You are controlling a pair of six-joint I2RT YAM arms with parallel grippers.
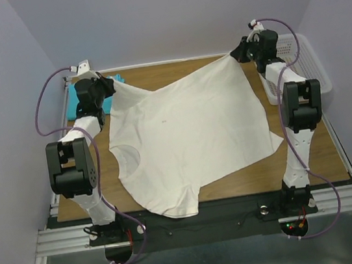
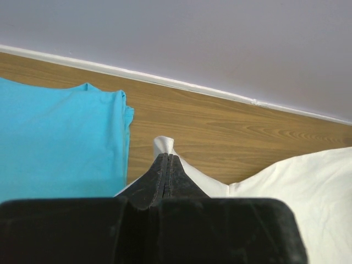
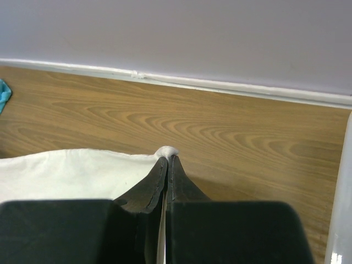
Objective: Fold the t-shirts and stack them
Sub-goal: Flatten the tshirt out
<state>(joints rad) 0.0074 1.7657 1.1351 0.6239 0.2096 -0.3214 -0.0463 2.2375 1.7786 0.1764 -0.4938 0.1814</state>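
In the top view, the left arm [image 1: 69, 166] and right arm [image 1: 300, 104] are stretched toward the far edge of the wooden worktop [image 1: 316, 151]. The soft, lightly creased cream t-shirt [image 1: 189, 130] is spread between them, its far corners raised.

In the left wrist view, the left jaws are clamped on a pinch of cream cloth [image 2: 308, 187]. The folded turquoise t-shirt [image 2: 60, 137] lies flat beside them.

In the right wrist view, the right jaws are clamped on a cream corner [image 3: 71, 170], with a tuft showing past the tips.
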